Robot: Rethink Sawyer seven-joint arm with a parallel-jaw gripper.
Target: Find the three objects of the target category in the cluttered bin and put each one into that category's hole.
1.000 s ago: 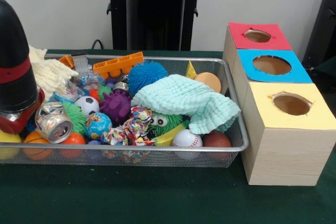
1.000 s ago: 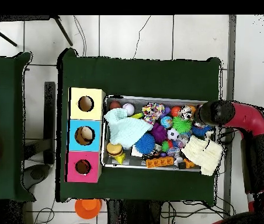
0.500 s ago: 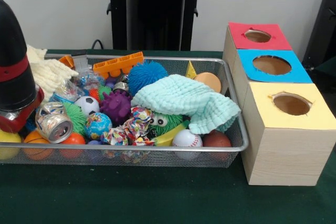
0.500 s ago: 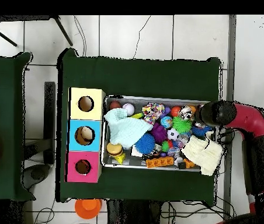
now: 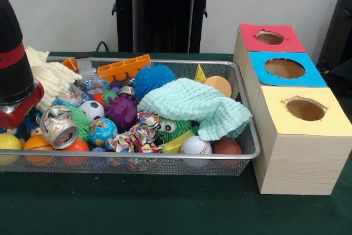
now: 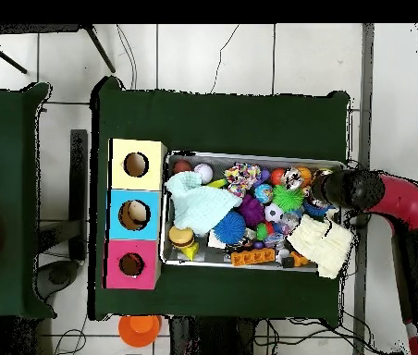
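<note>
**Arm at the bin's end, tool state unreadable**

I see the red and black arm [image 5: 15, 75] at the left edge of my front view, its thick black end over the left end of the silver wire-mesh bin [image 5: 165, 163]. In the overhead view the same arm [image 6: 379, 194] reaches in from the right, just beside the bin's [image 6: 250, 155] short wall. I cannot tell whether the tool is open or closed, since neither view shows its tips.

The bin sits on the dark green tabletop [image 5: 137, 207] and is packed. A crumpled silver can [image 5: 58, 127] lies near the arm, with orange balls [image 5: 38, 144] and a yellow ball [image 5: 8, 141] below it against the front mesh. Further along I make out a globe-print ball [image 5: 102, 130], a small soccer ball [image 5: 91, 109], a purple spiky ball [image 5: 121, 111], a blue spiky ball [image 5: 154, 78], a white baseball [image 5: 196, 145] and a brown ball [image 5: 227, 146]. A pale mint knitted cloth [image 5: 195, 105] drapes over the right half, and a cream glove [image 5: 49, 75] lies at the far left.

Just beside the bin's right end stands a wooden box with three round holes: red top [image 5: 270, 37], blue top [image 5: 285, 68], yellow top [image 5: 305, 108].
</note>
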